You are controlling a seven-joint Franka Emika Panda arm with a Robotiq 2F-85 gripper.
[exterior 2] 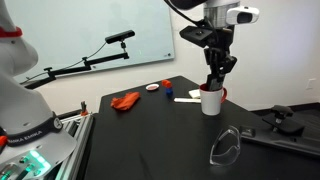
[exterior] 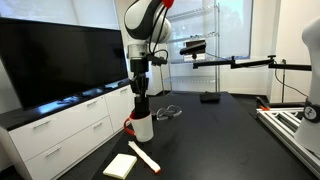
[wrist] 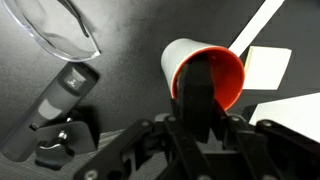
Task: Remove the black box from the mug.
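Table [exterior: 230, 125]: black, matte, fills the lower right of the frame.
Screen [exterior: 60, 60]: big, dark, at the left, above the cabinet.
Cabinet [exterior: 65, 125]: white, low, with drawers, beside the table.
Shelf [exterior: 203, 66]: metal wire, at the back, upper centre.
Whiteboard [exterior 2: 80, 30]: wide, on a pale wall, upper left.
Light: even indoor light, soft reflections on the table.

- This looks like a robotics lab set up in an office-style room.
- A large dark screen [exterior: 60, 62] stands on white drawer cabinets [exterior: 70, 125] along one edge of the black surface [exterior: 215, 135].
- A whiteboard [exterior 2: 85, 28] covers the wall.
- A camera on a boom arm [exterior: 195, 46] overlooks the surface.
- The white base of the robot arm [exterior 2: 18, 85] stands nearby.
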